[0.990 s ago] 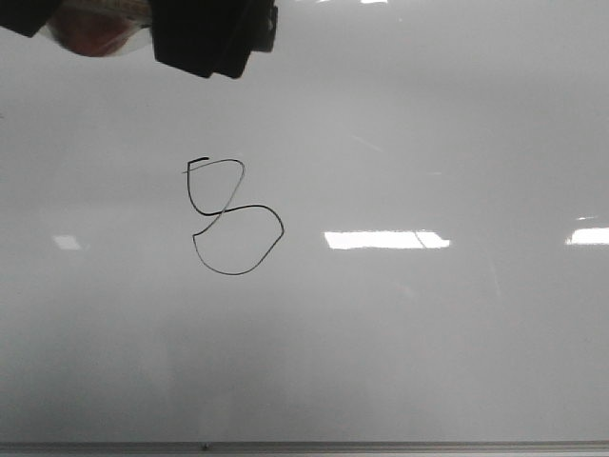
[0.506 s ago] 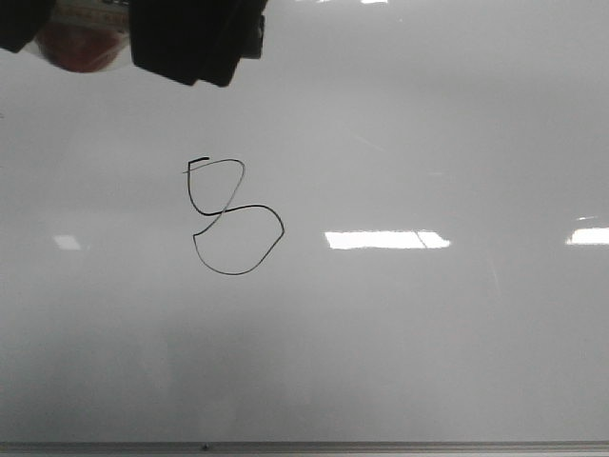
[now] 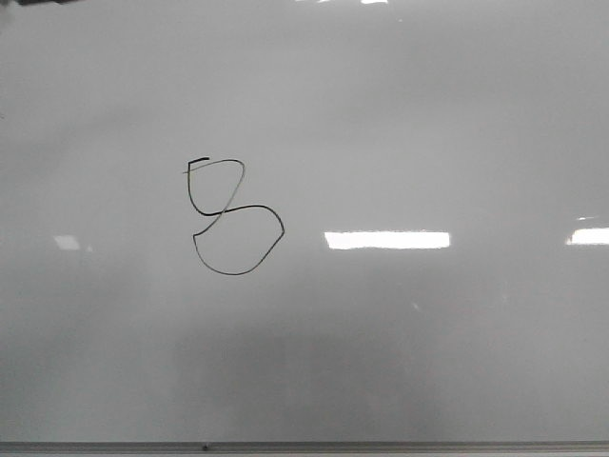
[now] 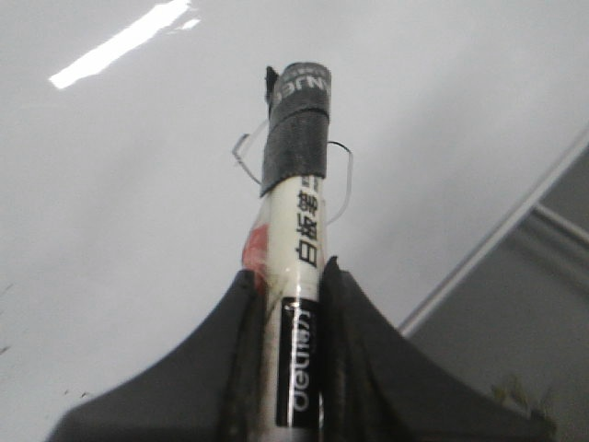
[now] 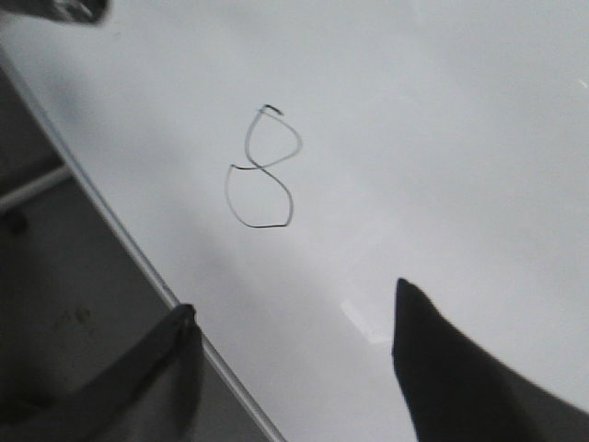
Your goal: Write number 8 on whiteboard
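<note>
Left gripper [image 4: 293, 276] clamps the marker [image 4: 296, 239], its long axis aimed at the finished number 8 [image 3: 233, 217] left of centre on the whiteboard [image 3: 428, 114], tip apparently lifted; right gripper [image 5: 294, 322] gapes empty, farther off.

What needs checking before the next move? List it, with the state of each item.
1. The 8 is drawn, both loops closed: ok, though lopsided.
2. Marker gripped by the left gripper: ok, clamped between both fingers.
3. Marker tip off the whiteboard: ok, no marker at the whiteboard in the front view.
4. Arms out of the front view over the 8: ok, only a dark sliver at the top left corner.
5. Right gripper empty: ok, fingers apart, nothing between them.
6. No stray marks around the 8: ok.
</note>
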`<act>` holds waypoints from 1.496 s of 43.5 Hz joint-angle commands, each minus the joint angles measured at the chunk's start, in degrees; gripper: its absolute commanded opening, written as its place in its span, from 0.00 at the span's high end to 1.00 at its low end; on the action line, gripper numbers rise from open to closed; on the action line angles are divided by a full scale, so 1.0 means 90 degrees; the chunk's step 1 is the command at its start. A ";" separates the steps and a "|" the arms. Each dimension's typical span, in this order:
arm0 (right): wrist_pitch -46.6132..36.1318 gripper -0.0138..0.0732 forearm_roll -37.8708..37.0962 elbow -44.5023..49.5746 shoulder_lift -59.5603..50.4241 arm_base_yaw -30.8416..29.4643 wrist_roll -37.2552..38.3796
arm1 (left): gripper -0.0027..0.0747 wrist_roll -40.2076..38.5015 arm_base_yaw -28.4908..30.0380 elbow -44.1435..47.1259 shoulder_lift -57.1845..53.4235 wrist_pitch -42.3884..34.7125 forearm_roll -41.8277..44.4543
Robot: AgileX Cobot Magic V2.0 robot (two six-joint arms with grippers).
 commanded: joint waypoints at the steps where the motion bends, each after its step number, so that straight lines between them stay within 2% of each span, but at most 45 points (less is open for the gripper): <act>1: -0.1080 0.38 0.0050 0.0788 -0.0968 -0.0439 0.0613 | 0.97 -0.0771 0.0401 0.0194 -0.0511 -0.0926 -0.0128; 10: -0.1843 0.38 0.0050 0.2818 -0.3122 -0.0962 0.0699 | 0.97 -0.1531 0.1059 0.1041 -0.1663 -0.1600 -0.0163; 13: -0.1987 0.42 0.0050 0.3337 -0.3797 -0.1032 0.0715 | 0.97 -0.1584 0.1169 0.1253 -0.2030 -0.1757 -0.0208; 22: -0.2131 0.71 0.0057 0.4349 -0.5363 -0.1049 0.0790 | 0.97 -0.1584 0.1202 0.1645 -0.3178 -0.2146 -0.0208; 30: -0.2176 0.92 0.0057 0.4521 -0.5906 -0.1049 0.0790 | 0.97 -0.1584 0.1202 0.1823 -0.3783 -0.2164 -0.0208; 57: -0.2146 0.92 0.0057 0.4521 -0.5895 -0.1049 0.0790 | 0.97 -0.1584 0.1202 0.1851 -0.3816 -0.2191 -0.0208; 62: -0.2146 0.92 0.0057 0.4521 -0.5895 -0.1049 0.0790 | 0.97 -0.1584 0.1202 0.2042 -0.3802 -0.2605 -0.0208; 65: -0.2146 0.92 0.0057 0.4521 -0.5895 -0.1049 0.0790 | 0.97 -0.1584 0.1202 0.2312 -0.3802 -0.3189 -0.0208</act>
